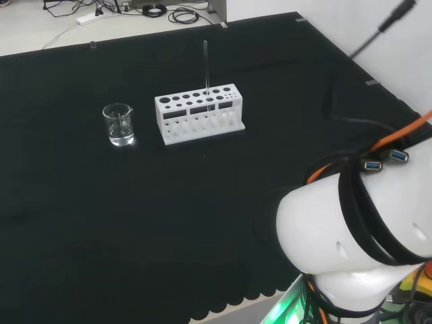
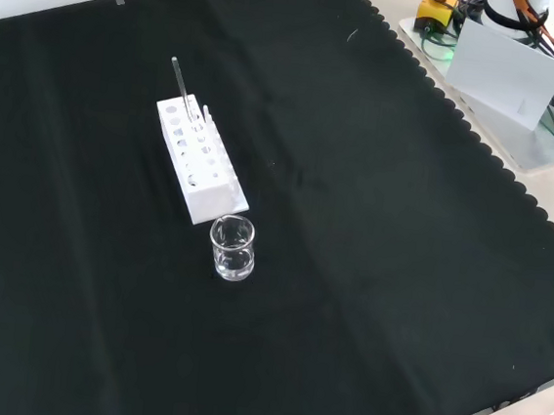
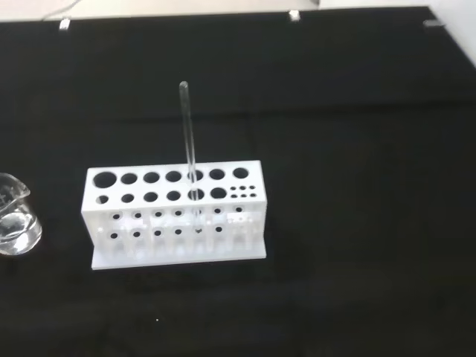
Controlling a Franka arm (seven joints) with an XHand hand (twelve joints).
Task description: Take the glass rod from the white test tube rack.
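The rod (image 3: pixel 187 141) stands upright in a rack (image 3: pixel 172 216) hole — free to lift straight out; a beaker (image 1: pixel 119 124) sits at the rack's nine o'clock in the head view. Hand's state — cannot tell.

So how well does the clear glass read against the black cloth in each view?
Head view: the glass rod is a faint line. Front view: the beaker shows by rim highlights. Wrist view: the rod is clearest, standing in the white test tube rack.
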